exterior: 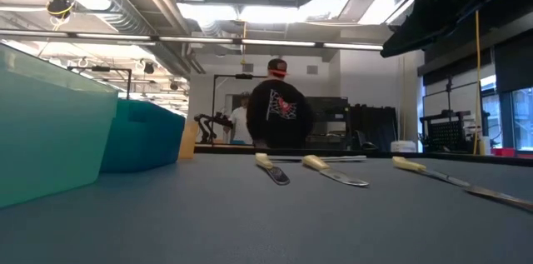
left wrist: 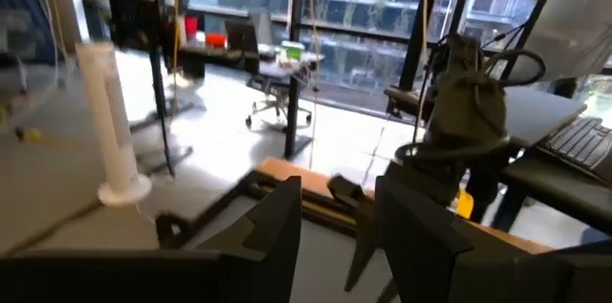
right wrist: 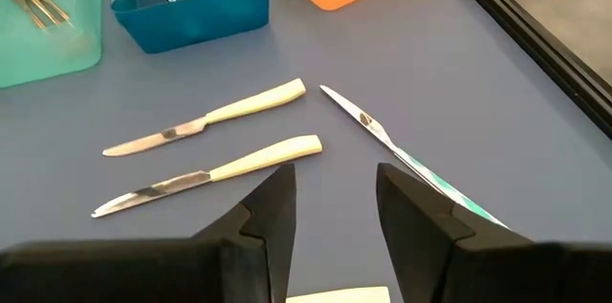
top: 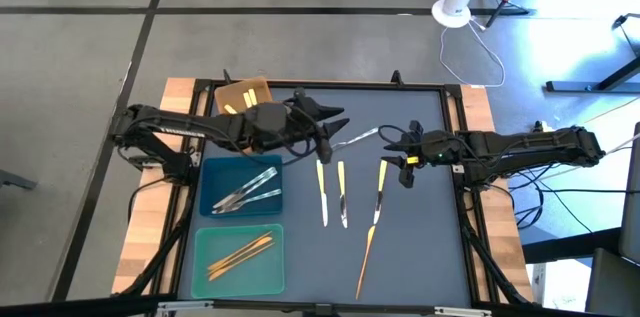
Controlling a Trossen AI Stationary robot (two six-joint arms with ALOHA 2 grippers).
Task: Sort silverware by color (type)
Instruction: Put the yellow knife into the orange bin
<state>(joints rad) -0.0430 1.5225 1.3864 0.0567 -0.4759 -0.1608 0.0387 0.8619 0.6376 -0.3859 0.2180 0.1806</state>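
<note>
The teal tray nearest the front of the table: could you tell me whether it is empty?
Not empty. The flat teal plastic tray holds a few thin orange-gold utensils lying diagonally inside it.

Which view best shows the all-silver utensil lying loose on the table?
The right wrist view: the all-silver utensil lies close and whole. The high view shows it small between the arms; the low and left wrist views don't clearly show it.

One camera looks straight down, one level across the table, two ride the wrists.
</note>
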